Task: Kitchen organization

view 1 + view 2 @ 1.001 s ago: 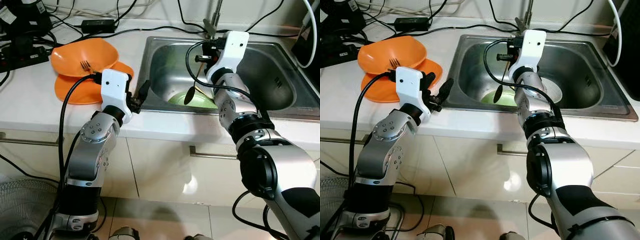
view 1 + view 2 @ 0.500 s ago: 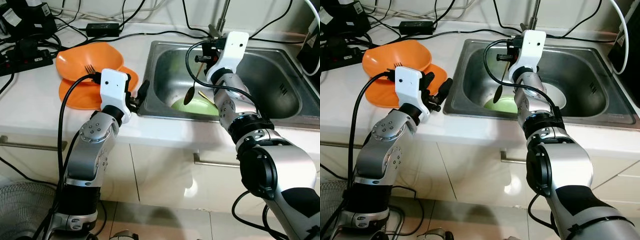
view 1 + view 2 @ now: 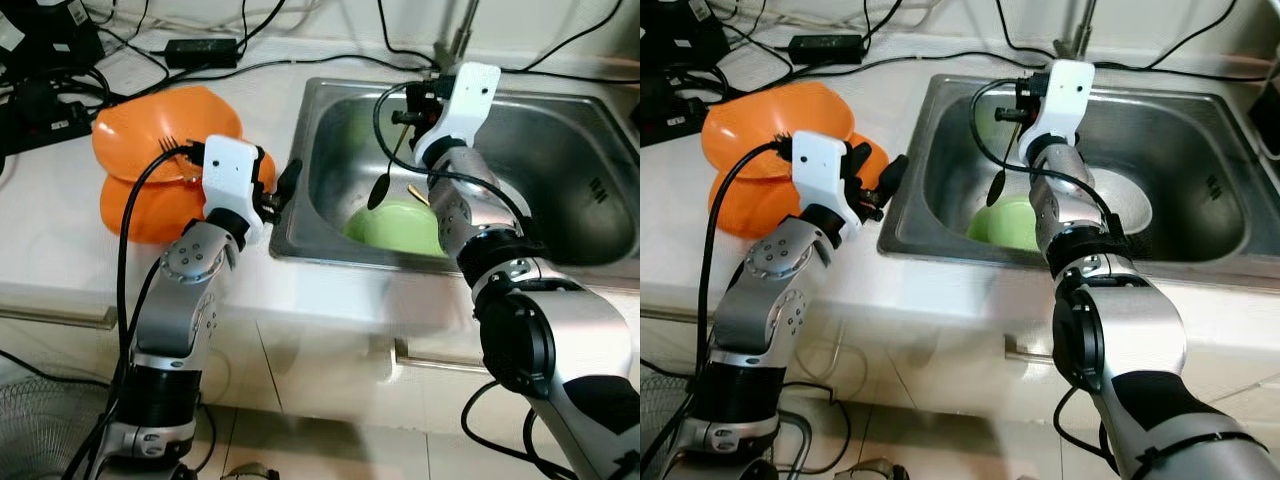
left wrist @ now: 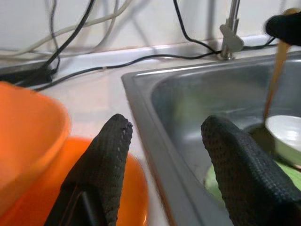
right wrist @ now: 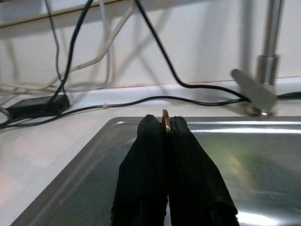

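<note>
while your right gripper [image 5: 165, 129] hung over the steel sink [image 3: 560, 130], you had an orange bowl [image 3: 165, 130] stacked on an orange plate on the white counter [image 3: 60, 240] at nine o'clock of the basin, one green bowl [image 3: 400, 228] and one white dish [image 3: 1127, 205] down inside it, and one spoon [image 3: 385, 182] in the air. the spoon had a thin golden handle and a dark oval bowl that hung downward, just above the green bowl's rim at its ten o'clock. your right fingers [image 5: 141, 188] were pressed tight together on the top of that handle, the forearm reaching up from six o'clock over the sink's front edge, the white wrist near the tap [image 3: 460, 40] at twelve. your left gripper [image 4: 167, 155] hovered at the sink's nine o'clock edge with its fingers spread wide and nothing between them, elbow bent below the counter. a fork [image 3: 170, 145] lay in the orange bowl.
</note>
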Available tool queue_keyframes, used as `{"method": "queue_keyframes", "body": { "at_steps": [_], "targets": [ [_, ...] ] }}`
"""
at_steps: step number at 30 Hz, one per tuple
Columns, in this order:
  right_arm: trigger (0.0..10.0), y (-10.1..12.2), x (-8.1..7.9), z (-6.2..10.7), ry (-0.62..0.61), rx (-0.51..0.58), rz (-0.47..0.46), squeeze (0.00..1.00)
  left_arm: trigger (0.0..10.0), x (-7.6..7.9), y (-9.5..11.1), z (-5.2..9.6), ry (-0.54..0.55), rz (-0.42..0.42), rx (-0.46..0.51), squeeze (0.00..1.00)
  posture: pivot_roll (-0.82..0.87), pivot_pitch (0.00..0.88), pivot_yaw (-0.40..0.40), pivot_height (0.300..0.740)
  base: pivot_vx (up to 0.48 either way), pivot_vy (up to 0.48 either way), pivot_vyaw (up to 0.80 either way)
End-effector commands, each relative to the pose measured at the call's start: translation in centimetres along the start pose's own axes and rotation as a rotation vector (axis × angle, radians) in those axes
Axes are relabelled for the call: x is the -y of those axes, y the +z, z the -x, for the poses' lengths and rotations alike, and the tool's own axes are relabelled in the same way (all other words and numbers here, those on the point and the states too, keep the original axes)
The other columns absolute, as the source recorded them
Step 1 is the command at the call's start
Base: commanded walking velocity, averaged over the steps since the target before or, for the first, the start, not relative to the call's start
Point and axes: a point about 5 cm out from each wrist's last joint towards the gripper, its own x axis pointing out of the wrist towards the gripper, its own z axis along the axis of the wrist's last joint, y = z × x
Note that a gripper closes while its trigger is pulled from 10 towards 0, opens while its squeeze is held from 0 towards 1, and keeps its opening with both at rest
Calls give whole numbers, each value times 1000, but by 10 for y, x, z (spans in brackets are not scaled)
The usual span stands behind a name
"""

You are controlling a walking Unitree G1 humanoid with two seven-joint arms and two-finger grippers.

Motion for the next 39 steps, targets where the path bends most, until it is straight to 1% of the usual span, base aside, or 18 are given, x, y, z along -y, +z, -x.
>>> {"method": "queue_keyframes", "body": {
  "at_steps": [1,6,8,10,21,36,39],
  "targets": [
    [10000,4,14,1,-37,5,9,0,10000,12,3,-3,-50,5,14,0,74,78,-1,718,480,0,0],
    [10000,4,14,1,-36,5,5,0,10000,14,4,-4,-67,-4,16,0,74,79,-2,718,427,0,0],
    [10000,3,14,2,-35,4,3,0,10000,20,5,-3,-103,-10,26,0,73,83,-3,718,144,0,0],
    [10000,2,14,2,-35,2,2,0,10000,22,5,-3,-113,-3,36,0,73,85,-4,718,0,0,0],
    [10000,0,15,3,-36,-11,6,0,10000,21,6,-2,-111,11,37,0,71,86,-4,718,0,0,0],
    [10000,-3,13,3,-26,-26,5,0,10000,19,5,-2,-96,8,30,0,72,85,-7,718,0,0,0],
    [10000,-3,13,3,-26,-27,4,0,10000,19,5,-1,-92,4,29,0,71,86,-6,718,270,0,0]
  ]
}}
